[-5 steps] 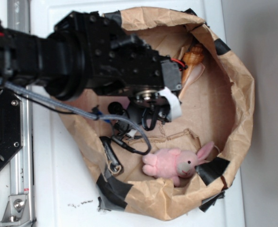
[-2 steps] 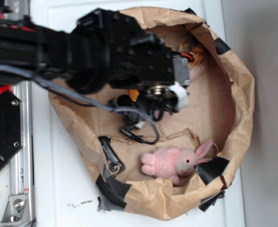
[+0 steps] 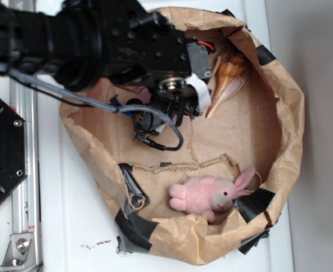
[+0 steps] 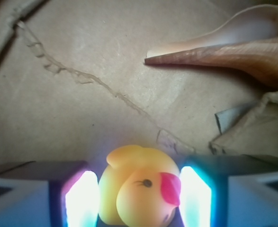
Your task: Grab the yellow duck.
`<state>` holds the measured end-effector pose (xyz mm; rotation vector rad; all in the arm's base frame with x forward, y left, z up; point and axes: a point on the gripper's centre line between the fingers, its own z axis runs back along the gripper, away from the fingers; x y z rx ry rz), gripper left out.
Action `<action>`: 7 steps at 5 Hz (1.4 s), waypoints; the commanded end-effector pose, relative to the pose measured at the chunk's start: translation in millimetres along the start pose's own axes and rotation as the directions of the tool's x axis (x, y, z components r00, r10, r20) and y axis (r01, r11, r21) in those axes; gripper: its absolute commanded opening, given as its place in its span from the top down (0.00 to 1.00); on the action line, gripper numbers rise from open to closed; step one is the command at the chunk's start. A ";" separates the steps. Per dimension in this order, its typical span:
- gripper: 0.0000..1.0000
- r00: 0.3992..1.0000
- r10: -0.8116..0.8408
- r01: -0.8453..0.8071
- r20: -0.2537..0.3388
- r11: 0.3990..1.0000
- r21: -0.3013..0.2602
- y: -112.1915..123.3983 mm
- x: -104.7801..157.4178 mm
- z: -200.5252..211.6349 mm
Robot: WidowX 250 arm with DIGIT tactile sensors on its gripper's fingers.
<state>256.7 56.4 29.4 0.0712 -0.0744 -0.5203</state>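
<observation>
Yellow glossy rubber duck [image 4: 141, 189]: one, sitting between the pads
Gripper [image 4: 141, 201]: clamping the duck
Orange-tan spiral seashell [image 4: 233, 47]: one, lying apart
Pink plush bunny [image 3: 209, 195]: one, lying near the rim

Yellow duck [image 4: 141, 189]: small, glossy, rounded body w/ red-orange beak, black eye w/ lashes. Head toward wrist cam, beak pointing right. Held between gripper pads, bottom-centre of wrist view; not visible in exterior view.
</observation>
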 end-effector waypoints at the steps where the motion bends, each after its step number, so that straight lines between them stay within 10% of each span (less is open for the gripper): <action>1: 1.00 0.999 0.003 -0.005 0.044 0.998 0.057 2.0 -2.2 17.0; 4: 1.00 0.975 0.196 -0.194 0.104 0.980 -0.035 -7.8 9.9 101.0; 5: 1.00 0.903 0.427 -0.429 -0.043 0.902 -0.052 -5.4 16.7 130.0; 7: 1.00 0.812 0.583 -0.582 -0.015 0.809 -0.082 -3.4 17.9 124.0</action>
